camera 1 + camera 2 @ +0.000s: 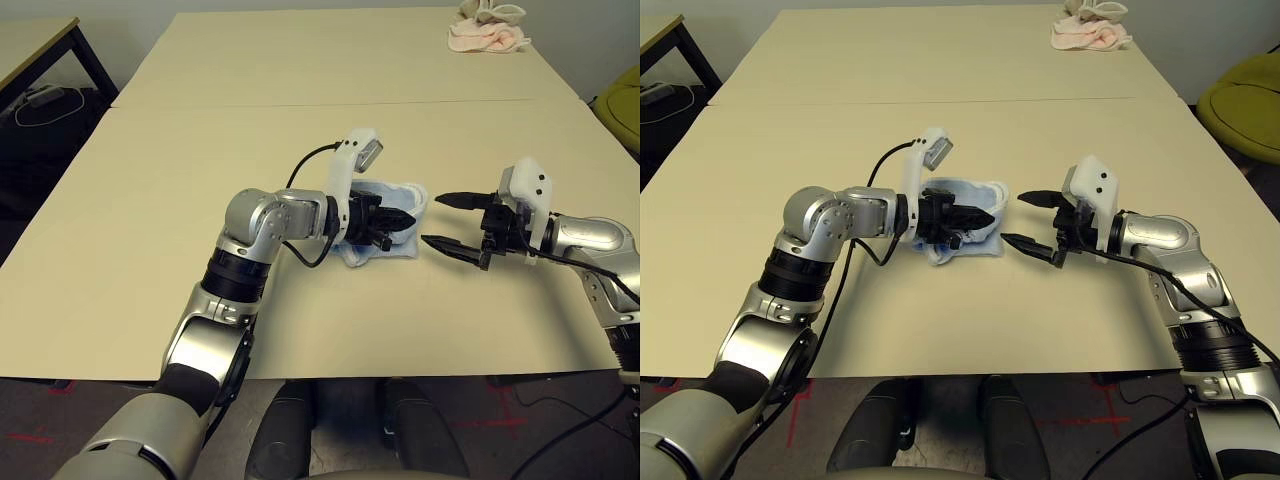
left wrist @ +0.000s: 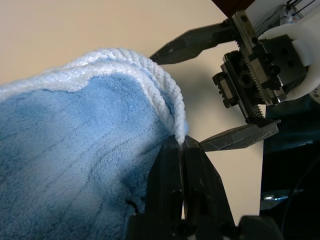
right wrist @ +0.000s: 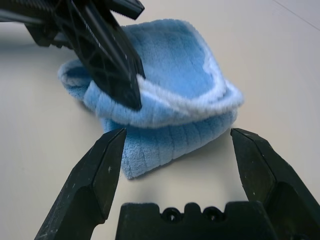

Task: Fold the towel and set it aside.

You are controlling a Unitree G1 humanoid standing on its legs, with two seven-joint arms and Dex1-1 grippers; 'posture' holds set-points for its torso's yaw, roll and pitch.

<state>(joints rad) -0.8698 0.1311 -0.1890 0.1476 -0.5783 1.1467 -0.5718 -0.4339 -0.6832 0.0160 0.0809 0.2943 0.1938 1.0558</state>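
Pale beige table fills the scene, with a pink cloth bunched at its far right end. Near the front middle, the left gripper is pinched tight on the white piped edge of the folded light-blue towel. Just right of the towel, the right gripper holds its fingers spread wide, gripping nothing.

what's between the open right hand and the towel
Only bare table. In the left eye view the right hand sits open beside the towel, apart from it; the left hand is shut on the towel's edge.
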